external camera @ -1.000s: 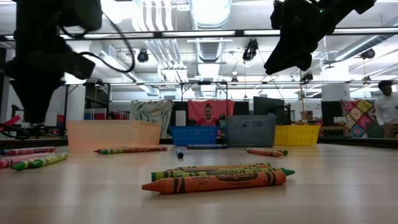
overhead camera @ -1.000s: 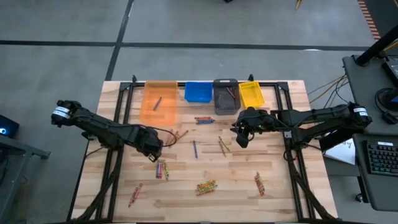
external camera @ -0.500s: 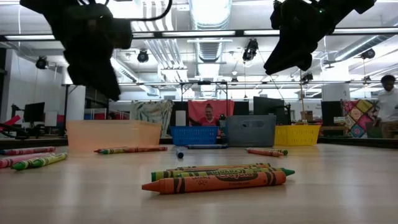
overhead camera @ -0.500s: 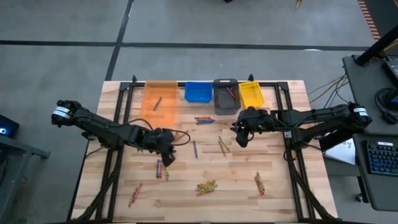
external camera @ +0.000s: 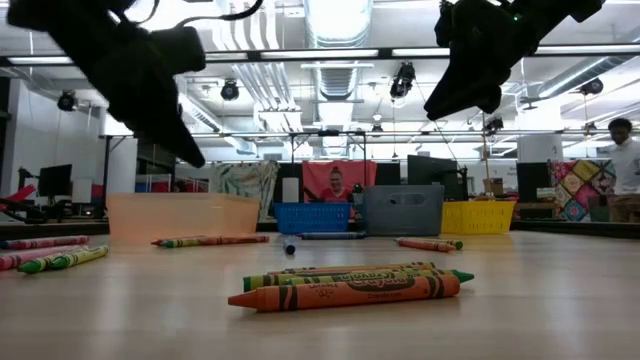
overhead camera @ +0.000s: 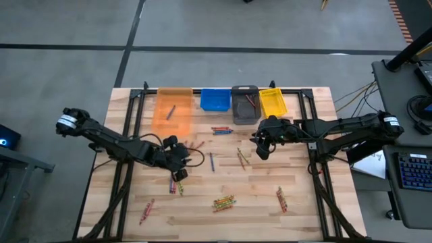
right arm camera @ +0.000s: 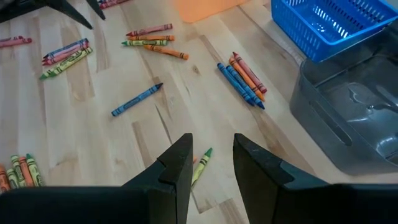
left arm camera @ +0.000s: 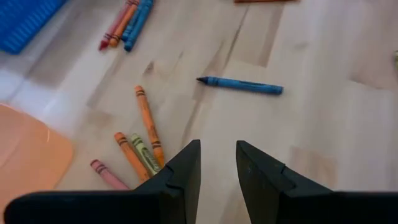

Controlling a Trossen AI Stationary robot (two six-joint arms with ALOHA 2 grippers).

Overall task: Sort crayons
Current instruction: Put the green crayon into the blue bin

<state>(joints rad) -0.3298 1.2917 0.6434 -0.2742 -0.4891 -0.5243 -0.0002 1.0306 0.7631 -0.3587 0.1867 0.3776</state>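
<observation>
**Both grippers empty above scattered crayons**

The left gripper [overhead camera: 177, 162] hovers over the table [overhead camera: 297, 209], fingers slightly parted, holding nothing, just left of the lone blue crayon [overhead camera: 211, 161]. The right gripper [overhead camera: 262, 150], also parted and empty, hangs right of it. Crayon clusters [overhead camera: 224, 201] lie nearer the front edge.

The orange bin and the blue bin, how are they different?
The orange bin is longer and see-through; the blue bin is shorter and solid-coloured. The orange bin holds one dark crayon; I see nothing in the blue bin. Both sit side by side at the table's far edge.
</observation>
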